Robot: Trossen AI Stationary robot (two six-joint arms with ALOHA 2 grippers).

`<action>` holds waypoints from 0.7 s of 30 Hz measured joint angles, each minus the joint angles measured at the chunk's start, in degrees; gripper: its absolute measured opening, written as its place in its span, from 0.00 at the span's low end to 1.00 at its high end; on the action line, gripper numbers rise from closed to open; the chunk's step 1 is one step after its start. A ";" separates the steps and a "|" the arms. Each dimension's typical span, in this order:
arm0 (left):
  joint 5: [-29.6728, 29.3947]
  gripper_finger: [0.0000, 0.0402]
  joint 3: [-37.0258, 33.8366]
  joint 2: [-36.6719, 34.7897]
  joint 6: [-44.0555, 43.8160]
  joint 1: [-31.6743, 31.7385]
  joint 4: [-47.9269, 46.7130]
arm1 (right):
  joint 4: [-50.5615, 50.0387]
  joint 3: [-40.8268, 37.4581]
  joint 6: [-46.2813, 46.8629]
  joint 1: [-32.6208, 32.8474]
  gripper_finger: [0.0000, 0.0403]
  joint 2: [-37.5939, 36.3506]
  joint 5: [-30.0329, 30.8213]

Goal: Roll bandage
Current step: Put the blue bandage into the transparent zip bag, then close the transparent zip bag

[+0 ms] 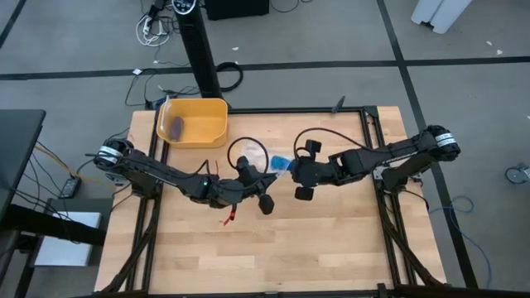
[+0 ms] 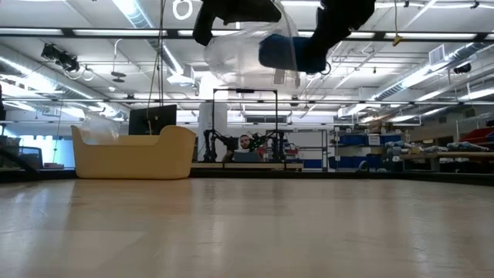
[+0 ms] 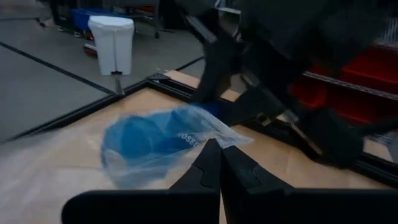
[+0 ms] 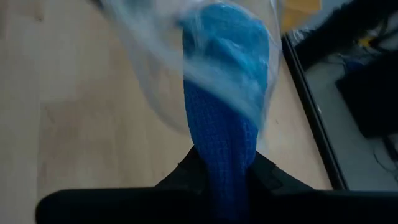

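Observation:
The bright blue bandage (image 4: pixel 221 93) sits partly inside a clear crinkly plastic packet (image 3: pixel 155 146); one end sticks out of it. Both hang high above the table in the low view, packet (image 2: pixel 239 54) and bandage (image 2: pixel 282 52). In the high view they show as a small blue patch (image 1: pixel 282 162) between the arms at mid-table. My left gripper (image 3: pixel 214 168) is shut on the packet. My right gripper (image 4: pixel 221 177) is shut on the bandage's free end. My left gripper pinches an edge of the clear plastic packet (image 3: pixel 208 142) between its two fingertips, coming at it from the table's left. The packet is lifted clear of the table with the bandage inside. My right gripper pinches the bandage's end that sticks out of the packet (image 4: pixel 219 152) between its two fingers, coming from the table's right, fingers along the band. The bandage is lifted clear, its other end inside the packet.
A yellow bin (image 1: pixel 192 122) stands at the table's far left with a dull purple-grey small cylinder (image 1: pixel 176 126) in it; the bin also shows in the low view (image 2: pixel 135 150). A small red thing (image 1: pixel 228 217) hangs from the left arm. A person (image 2: pixel 245 143) sits beyond the table.

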 joint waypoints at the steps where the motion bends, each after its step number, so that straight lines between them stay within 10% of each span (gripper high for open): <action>1: 0.29 0.00 0.00 0.11 0.02 0.00 -0.08 | 0.79 0.04 -0.76 0.01 0.12 0.00 -0.26; 14: 10.83 0.00 -0.36 0.16 0.18 1.27 2.17 | -0.29 0.07 -1.94 4.57 0.47 -4.16 -1.52; 21: 22.63 0.00 -8.13 0.16 -1.80 3.98 22.42 | -0.92 0.09 -0.88 6.91 0.48 -12.32 -4.24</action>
